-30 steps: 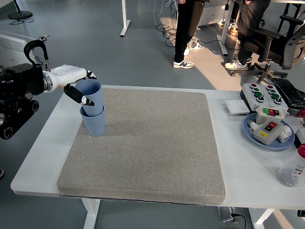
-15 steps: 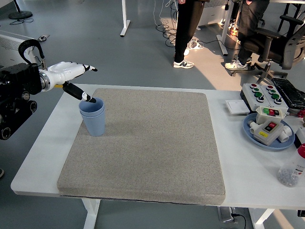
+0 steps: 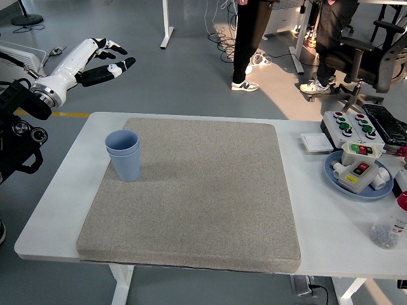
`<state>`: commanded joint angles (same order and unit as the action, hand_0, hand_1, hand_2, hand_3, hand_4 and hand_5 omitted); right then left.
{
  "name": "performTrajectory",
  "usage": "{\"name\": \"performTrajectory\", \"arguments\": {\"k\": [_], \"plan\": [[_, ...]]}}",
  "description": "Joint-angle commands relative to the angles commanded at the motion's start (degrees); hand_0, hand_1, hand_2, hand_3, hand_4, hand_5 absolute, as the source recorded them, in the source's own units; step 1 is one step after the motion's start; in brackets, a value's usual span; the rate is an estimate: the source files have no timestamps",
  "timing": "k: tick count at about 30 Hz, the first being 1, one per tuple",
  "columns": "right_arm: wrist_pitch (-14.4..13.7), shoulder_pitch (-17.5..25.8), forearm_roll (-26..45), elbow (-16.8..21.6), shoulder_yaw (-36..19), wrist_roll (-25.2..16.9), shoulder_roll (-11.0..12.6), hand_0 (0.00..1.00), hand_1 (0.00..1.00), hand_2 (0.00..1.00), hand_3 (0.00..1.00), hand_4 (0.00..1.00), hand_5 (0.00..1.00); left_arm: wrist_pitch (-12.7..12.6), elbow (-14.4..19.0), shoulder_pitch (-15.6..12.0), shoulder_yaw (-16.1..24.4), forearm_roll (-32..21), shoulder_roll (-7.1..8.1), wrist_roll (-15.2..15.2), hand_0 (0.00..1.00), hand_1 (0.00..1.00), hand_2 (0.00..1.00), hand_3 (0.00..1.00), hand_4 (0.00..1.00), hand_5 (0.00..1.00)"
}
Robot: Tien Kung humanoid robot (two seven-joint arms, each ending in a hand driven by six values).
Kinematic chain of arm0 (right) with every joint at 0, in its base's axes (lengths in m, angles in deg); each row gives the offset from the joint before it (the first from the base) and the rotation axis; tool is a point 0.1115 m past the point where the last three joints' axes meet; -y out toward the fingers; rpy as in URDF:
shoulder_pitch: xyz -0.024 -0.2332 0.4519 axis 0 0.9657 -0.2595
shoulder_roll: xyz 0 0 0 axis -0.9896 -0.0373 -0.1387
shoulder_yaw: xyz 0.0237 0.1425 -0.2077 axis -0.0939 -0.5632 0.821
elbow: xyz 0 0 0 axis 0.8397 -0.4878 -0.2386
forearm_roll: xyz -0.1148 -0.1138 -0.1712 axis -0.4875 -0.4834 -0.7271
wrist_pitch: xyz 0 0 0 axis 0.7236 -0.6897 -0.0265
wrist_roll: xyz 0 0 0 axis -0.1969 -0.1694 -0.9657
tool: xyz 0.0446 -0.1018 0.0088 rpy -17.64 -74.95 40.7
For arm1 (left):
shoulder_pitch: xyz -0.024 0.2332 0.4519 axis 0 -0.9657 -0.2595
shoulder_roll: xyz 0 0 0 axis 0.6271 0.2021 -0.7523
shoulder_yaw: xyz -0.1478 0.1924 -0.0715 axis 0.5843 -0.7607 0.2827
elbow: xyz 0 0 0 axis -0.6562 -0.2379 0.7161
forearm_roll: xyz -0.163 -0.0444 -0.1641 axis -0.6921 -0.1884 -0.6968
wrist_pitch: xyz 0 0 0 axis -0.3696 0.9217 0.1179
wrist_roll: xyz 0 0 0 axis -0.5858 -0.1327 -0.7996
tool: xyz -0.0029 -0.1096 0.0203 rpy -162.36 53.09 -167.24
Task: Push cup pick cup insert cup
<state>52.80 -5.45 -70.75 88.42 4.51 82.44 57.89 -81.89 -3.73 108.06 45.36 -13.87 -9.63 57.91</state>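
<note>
Your two blue cups stand nested on the grey mat: insertion looks done. Your left hand hovers above them, fingers half curled, empty.

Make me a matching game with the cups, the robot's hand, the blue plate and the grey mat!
Things:
1. blue cups
2. left hand
3. blue plate
4. grey mat

Places or states:
A. covers the table's middle
B. nested, on the mat's left side
C. raised off the table, fingers half curled
D. at the table's right, holding a button box

Pairs: 1-B, 2-C, 3-D, 4-A
</note>
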Motion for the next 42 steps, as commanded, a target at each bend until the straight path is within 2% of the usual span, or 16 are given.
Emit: {"name": "performTrajectory", "arguments": {"k": [2,5,8,9,14,15,17,20,22,26,27,30,32,33,36,42], "plan": [[-0.01,-0.04,0.05,-0.02,0.04,-0.05,0.01,0.523,0.544,0.620,0.564,0.113,0.443,1.11,2.00,-0.95,1.22,-0.98,0.07,0.44,0.512,0.583,0.568,0.502,0.499,0.789],[0.03,-0.23,0.22,-0.21,0.06,-0.27,0.11,0.523,0.544,0.620,0.564,0.113,0.444,3.91,9.21,-6.96,6.29,-5.33,0.17,5.56,0.510,0.585,0.571,0.509,0.479,0.804],[0.13,-0.31,0.24,-0.32,0.03,-0.39,0.10,0.523,0.544,0.620,0.564,0.113,0.444,3.83,15.42,-12.23,9.94,-7.46,-1.21,8.91,0.510,0.585,0.571,0.509,0.479,0.804],[0.14,-0.33,0.21,-0.34,0.01,-0.42,0.09,0.523,0.544,0.620,0.564,0.113,0.443,3.63,17.28,-14.05,11.06,-8.03,-1.55,9.62,0.570,0.614,0.608,0.553,0.475,0.826],[0.24,-0.19,-0.02,-0.51,-0.15,-0.64,0.01,0.523,0.544,0.620,0.564,0.113,0.443,-3.51,25.01,-22.93,17.12,-16.27,-4.87,10.59,0.570,0.614,0.608,0.553,0.475,0.826],[0.25,-0.12,-0.02,-0.55,-0.16,-0.68,0.02,0.523,0.544,0.620,0.564,0.113,0.442,-5.25,26.42,-24.66,18.06,-17.82,-5.49,10.21,0.639,0.694,0.709,0.631,0.499,0.832],[0.26,-0.05,-0.08,-0.58,-0.18,-0.73,0.04,0.523,0.544,0.620,0.564,0.113,0.442,-8.06,28.54,-28.05,19.60,-19.14,-6.26,9.70,0.639,0.694,0.709,0.631,0.499,0.832],[0.41,0.16,-0.69,-0.66,-0.55,-0.73,0.09,0.523,0.544,0.620,0.564,0.113,0.442,-12.01,31.99,-33.88,23.15,-19.05,-8.28,7.25,0.639,0.694,0.709,0.631,0.499,0.832],[0.61,0.23,-1.56,-0.70,-1.02,-0.63,0.19,0.523,0.544,0.620,0.564,0.113,0.443,-14.68,33.57,-38.46,26.26,-19.19,-10.17,4.71,0.683,0.746,0.770,0.712,0.518,0.847],[0.88,0.28,-3.02,-0.76,-1.89,-0.49,0.33,0.523,0.544,0.620,0.564,0.113,0.443,-17.22,33.60,-46.83,30.83,-22.67,-13.89,-2.01,0.683,0.746,0.770,0.712,0.518,0.847],[0.93,0.28,-3.25,-0.77,-2.02,-0.46,0.33,0.523,0.544,0.618,0.564,0.113,0.442,-17.27,33.38,-48.44,31.25,-23.82,-14.33,-3.45,0.746,0.797,0.828,0.775,0.552,0.897],[1.24,0.24,-4.68,-0.78,-2.77,-0.24,0.32,0.523,0.544,0.618,0.564,0.113,0.442,-17.34,31.41,-53.57,32.03,-27.79,-15.74,-7.08,0.746,0.797,0.828,0.775,0.552,0.897],[1.33,0.23,-5.13,-0.80,-3.04,-0.17,0.28,0.523,0.544,0.618,0.564,0.113,0.442,-16.45,30.21,-55.50,31.93,-29.28,-16.08,-7.09,0.746,0.797,0.828,0.775,0.552,0.897],[1.38,0.24,-5.34,-0.80,-3.18,-0.13,0.24,0.523,0.544,0.619,0.564,0.113,0.442,-15.29,29.21,-56.57,32.03,-30.44,-16.39,-6.54,0.822,0.851,0.881,0.846,0.583,0.998],[1.39,0.30,-5.40,-0.81,-3.22,-0.14,0.18,0.523,0.544,0.619,0.564,0.113,0.442,-12.16,27.35,-58.23,32.36,-32.37,-17.05,-5.58,0.822,0.851,0.881,0.846,0.583,0.998],[1.33,0.09,-4.68,-0.84,-2.69,-0.31,0.20,0.523,0.544,0.619,0.563,0.112,0.440,-7.03,26.62,-58.30,32.01,-33.23,-17.42,-4.39,0.836,0.859,0.887,0.854,0.592,0.998]]}}
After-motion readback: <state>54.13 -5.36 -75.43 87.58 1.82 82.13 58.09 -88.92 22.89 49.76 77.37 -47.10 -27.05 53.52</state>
